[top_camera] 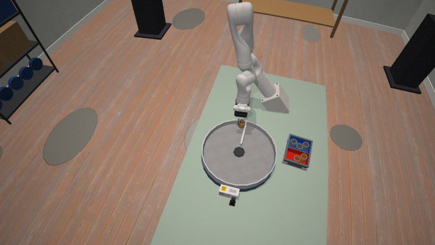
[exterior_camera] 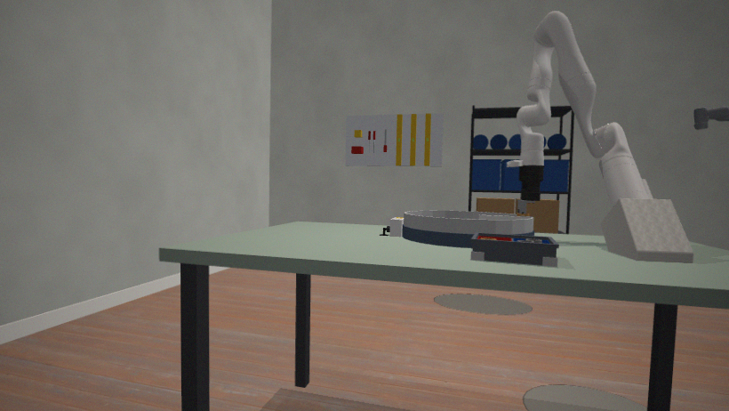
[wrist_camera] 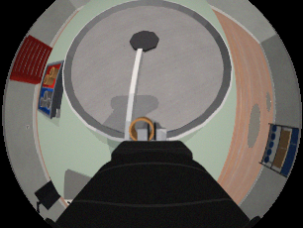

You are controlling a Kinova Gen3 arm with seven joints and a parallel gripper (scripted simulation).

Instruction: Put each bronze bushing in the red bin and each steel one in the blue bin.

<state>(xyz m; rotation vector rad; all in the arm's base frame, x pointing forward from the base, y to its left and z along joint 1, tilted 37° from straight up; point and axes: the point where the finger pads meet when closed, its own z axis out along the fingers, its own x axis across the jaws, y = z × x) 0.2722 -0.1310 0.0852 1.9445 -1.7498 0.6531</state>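
A bronze bushing (top_camera: 241, 124) (wrist_camera: 132, 124) stands at the far edge of the grey turntable (top_camera: 222, 146) (exterior_camera: 459, 220) (wrist_camera: 173, 74), by the outer end of a white radial bar (top_camera: 243, 135) (wrist_camera: 133, 84). My gripper (top_camera: 241, 121) (exterior_camera: 525, 205) (wrist_camera: 151, 128) reaches straight down onto it. One finger is inside the ring and the other outside, shut on its wall. The two-part bin (top_camera: 285, 149) (exterior_camera: 512, 251) (wrist_camera: 58, 91) sits right of the turntable. Its blue half (top_camera: 295, 139) holds steel bushings and its red half (top_camera: 290, 153) holds bronze ones. No other bushings show on the turntable.
The robot's base block (top_camera: 275, 98) (exterior_camera: 644, 229) stands behind the turntable and bin. A white label box (top_camera: 228, 190) and a small black device (top_camera: 232, 201) sit at the turntable's near side. A black hub (top_camera: 238, 151) marks the turntable's centre.
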